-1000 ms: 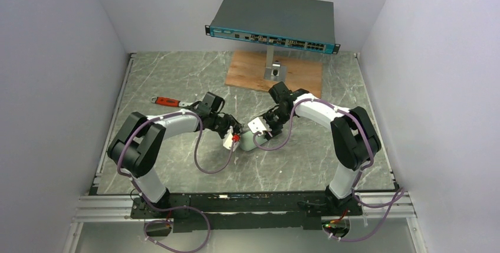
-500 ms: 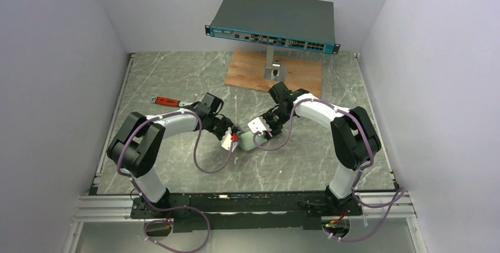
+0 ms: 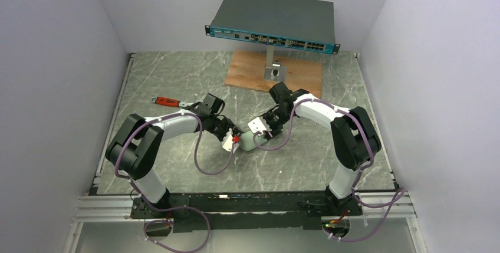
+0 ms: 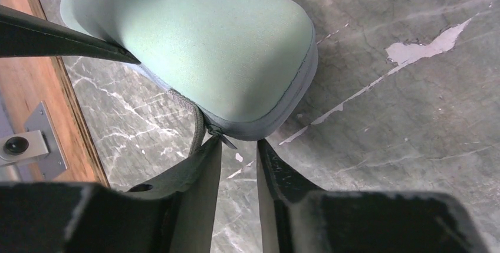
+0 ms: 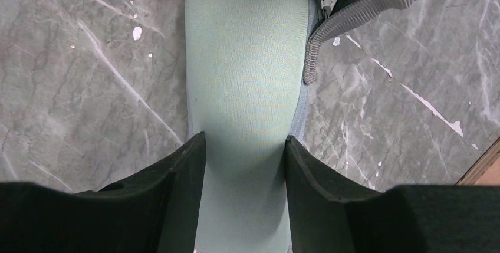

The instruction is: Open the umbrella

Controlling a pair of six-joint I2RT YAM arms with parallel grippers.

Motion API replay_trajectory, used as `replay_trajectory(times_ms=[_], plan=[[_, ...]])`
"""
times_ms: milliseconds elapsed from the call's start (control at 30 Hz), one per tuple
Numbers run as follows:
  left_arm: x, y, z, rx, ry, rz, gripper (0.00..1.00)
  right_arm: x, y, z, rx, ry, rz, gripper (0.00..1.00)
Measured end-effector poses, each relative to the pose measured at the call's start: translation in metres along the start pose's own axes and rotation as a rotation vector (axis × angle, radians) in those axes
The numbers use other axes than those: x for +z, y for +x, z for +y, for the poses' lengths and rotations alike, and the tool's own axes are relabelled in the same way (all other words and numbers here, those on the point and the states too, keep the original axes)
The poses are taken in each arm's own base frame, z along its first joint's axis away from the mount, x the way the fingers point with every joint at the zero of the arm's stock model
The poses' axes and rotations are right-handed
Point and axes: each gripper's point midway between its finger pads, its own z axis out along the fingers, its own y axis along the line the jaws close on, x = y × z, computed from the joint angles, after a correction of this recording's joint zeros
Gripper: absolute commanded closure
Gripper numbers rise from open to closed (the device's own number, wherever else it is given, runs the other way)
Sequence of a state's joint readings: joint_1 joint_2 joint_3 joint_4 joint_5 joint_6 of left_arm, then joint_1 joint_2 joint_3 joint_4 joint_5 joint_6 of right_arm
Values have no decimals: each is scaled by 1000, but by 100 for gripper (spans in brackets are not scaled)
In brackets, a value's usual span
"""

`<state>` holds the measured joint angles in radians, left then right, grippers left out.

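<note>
The umbrella is out of view. A mint-green oblong capsule case [image 3: 250,141] with a grey zip lies on the marble table. My right gripper [image 3: 263,130] is shut on the case's body [image 5: 244,58], one finger on each side [image 5: 244,140]. My left gripper [image 3: 234,138] is at the case's rounded end [image 4: 194,46]. Its jaws [image 4: 239,142] stand a little apart with nothing between them. The small zip pull [image 4: 227,141] lies at the tip of its left finger. A grey ribbed wrist strap [image 5: 354,14] hangs from the zip end.
A network switch [image 3: 271,23] stands on a post on a wooden board [image 3: 274,73] at the back. A red-handled wrench [image 3: 167,101] lies at the left. Grey walls close in both sides.
</note>
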<state>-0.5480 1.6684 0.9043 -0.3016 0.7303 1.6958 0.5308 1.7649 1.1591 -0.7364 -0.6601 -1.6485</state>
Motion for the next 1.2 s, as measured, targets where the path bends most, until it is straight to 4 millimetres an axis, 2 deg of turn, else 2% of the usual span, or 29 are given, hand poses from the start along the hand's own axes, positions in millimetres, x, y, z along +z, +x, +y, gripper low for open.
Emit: replay_trajectory(times_ms=[167, 467, 600, 967, 1200], plan=[[0, 1, 0, 0, -1, 9, 81, 0, 0, 0, 1, 1, -1, 90], [-1, 3, 16, 24, -53, 23, 87, 0, 0, 0, 1, 1, -2, 90], [-1, 4, 20, 14, -68, 27, 100, 0, 0, 0, 1, 1, -2, 91], [-3, 4, 6, 29, -16, 26, 100, 0, 0, 0, 8, 2, -2, 95], [-15, -5, -18, 4, 32, 23, 100, -1, 3, -2, 41, 6, -1, 98]])
